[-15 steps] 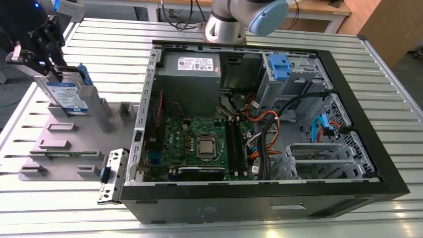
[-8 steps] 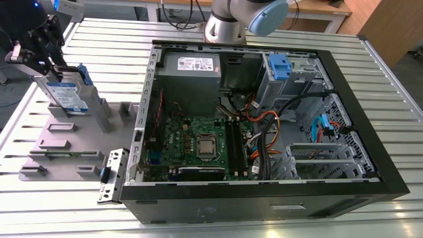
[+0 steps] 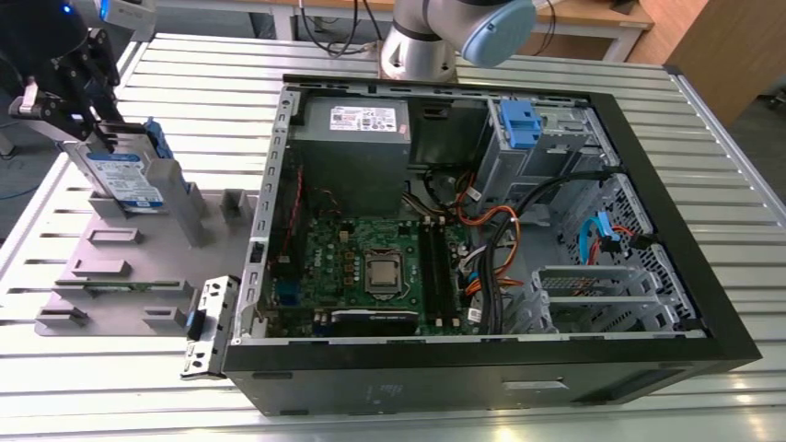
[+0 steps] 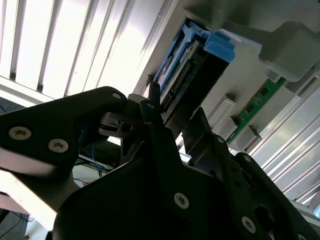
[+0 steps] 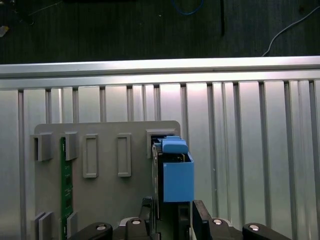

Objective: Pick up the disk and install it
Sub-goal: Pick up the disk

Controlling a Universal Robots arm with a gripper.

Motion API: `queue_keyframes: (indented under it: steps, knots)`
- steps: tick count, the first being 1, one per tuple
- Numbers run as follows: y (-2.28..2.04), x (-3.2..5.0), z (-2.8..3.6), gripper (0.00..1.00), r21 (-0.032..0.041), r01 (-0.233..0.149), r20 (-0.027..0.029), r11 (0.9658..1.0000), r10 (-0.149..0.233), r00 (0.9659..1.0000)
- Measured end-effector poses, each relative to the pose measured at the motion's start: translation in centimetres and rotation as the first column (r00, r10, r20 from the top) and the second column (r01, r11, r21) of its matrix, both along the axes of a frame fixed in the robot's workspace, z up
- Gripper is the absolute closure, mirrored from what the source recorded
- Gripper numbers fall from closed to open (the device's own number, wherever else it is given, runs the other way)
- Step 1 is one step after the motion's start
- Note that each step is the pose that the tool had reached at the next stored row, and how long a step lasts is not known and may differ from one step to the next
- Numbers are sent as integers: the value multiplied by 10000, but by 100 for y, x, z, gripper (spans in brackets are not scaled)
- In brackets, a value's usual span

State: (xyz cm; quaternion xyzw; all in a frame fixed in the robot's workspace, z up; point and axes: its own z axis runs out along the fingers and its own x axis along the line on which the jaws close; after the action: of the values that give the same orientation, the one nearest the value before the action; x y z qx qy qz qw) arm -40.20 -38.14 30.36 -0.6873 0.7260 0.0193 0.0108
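Note:
The disk point(image 3: 127, 180) is a silver drive with a white-and-blue label in a blue carrier. It stands on edge in a slot of the grey holder tray point(image 3: 123, 276) at the exterior view's left. My gripper point(image 3: 105, 138) hangs over its upper end. In both wrist views the two dark fingers lie against opposite faces of the disk point(image 5: 177, 175) point(image 4: 187, 75), with the gripper point(image 5: 172, 212) point(image 4: 175, 112) shut on it. The disk's lower end still sits in the tray's slot point(image 5: 161, 135).
The open computer case point(image 3: 687, 276) lies at the exterior view's right, with a blue-handled drive cage point(image 3: 521, 124), a power supply point(image 3: 356, 129) and a motherboard point(image 3: 368, 267). A green memory stick point(image 5: 63, 185) rests in the tray. The slatted metal table point(image 3: 197, 74) surrounds everything.

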Motion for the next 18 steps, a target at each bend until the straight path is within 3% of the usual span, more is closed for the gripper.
queue_keyframes:
  steps: [7, 9, 10, 18]
  knots:
    - [1, 0, 0, 55, 0, 0, 0, 10000, 0, 10000]
    - [2, 0, 0, 57, 0, 0, 0, 10000, 0, 10000]
    - [2, 0, 0, 64, 0, 0, 0, 10000, 0, 10000]
    - [3, 0, 0, 65, 0, 0, -1, 10000, 0, 10000]
